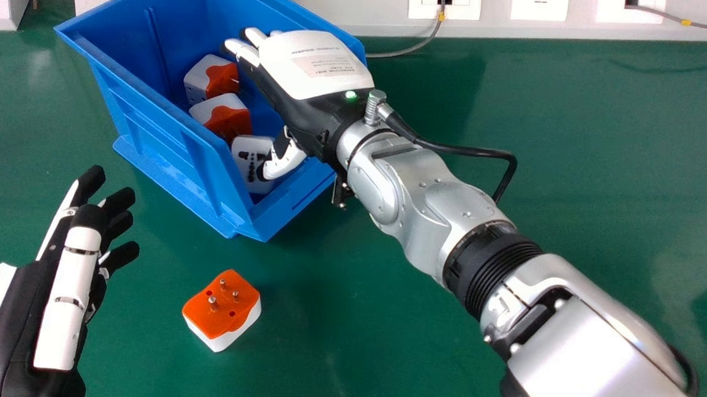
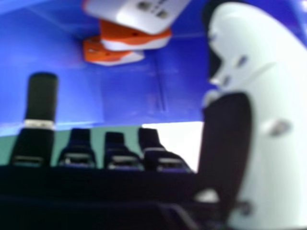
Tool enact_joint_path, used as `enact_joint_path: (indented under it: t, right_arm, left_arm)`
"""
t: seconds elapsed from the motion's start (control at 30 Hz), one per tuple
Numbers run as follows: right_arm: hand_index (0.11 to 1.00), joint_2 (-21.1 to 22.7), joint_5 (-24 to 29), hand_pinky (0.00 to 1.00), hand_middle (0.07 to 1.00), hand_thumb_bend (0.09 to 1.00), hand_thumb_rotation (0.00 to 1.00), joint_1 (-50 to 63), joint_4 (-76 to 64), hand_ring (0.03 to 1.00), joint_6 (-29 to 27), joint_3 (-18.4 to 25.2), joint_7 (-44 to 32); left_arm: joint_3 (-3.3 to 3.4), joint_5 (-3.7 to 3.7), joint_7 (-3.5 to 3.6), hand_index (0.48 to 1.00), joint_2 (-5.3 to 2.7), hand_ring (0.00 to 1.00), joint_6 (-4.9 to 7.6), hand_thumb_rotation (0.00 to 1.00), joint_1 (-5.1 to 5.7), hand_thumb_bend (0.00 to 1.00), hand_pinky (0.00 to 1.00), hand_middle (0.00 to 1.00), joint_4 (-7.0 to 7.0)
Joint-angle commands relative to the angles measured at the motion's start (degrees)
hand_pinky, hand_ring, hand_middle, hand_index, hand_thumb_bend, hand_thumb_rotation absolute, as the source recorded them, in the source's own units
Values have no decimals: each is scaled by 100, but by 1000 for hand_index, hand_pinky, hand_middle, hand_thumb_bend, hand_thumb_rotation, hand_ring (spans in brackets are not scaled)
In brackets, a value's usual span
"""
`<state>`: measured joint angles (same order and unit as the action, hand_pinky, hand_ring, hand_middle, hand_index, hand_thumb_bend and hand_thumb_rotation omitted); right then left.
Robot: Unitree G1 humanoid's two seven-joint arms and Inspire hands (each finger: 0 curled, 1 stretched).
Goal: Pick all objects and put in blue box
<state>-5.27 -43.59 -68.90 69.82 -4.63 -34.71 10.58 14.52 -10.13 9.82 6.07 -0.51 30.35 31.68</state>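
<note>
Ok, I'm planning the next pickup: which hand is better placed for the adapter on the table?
Left, probably: the left hand is open and nearer the adapter on the table, while the right hand is over the blue box.

Head view: blue box [image 1: 149,128] cut off at top, left hand [image 1: 17,322] at bottom; white adapter [image 1: 246,148] partly hidden behind thumb of right hand [image 1: 312,67]. Right hand view: orange-white adapters [image 2: 127,35] blurred.
</note>
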Motion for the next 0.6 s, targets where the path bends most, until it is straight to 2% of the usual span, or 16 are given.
enact_joint_path:
  t: [0.0,0.07,0.27,0.4,0.57]
  right_arm:
    - [945,38,-46,788,993,446,0,-291,-46,990,31,-24,152]
    - [952,45,-55,839,997,457,0,-280,-59,995,67,-32,169]
    - [957,49,42,889,1000,465,0,-271,-76,999,103,45,102]
    - [957,76,113,912,1000,449,0,-239,-123,1000,99,95,102]
    - [959,197,159,916,1000,426,0,-187,-247,1000,-6,160,118]
  left_arm:
    - [28,-23,14,962,47,930,103,1000,-47,360,889,921,24]
    - [37,-32,28,962,52,930,122,1000,-56,361,889,921,9]
    - [66,-29,42,961,70,930,133,1000,-114,361,888,921,-53]
    - [49,16,23,961,69,930,119,1000,-110,359,886,921,-9]
    - [38,62,15,960,62,929,164,1000,-125,359,884,921,-45]
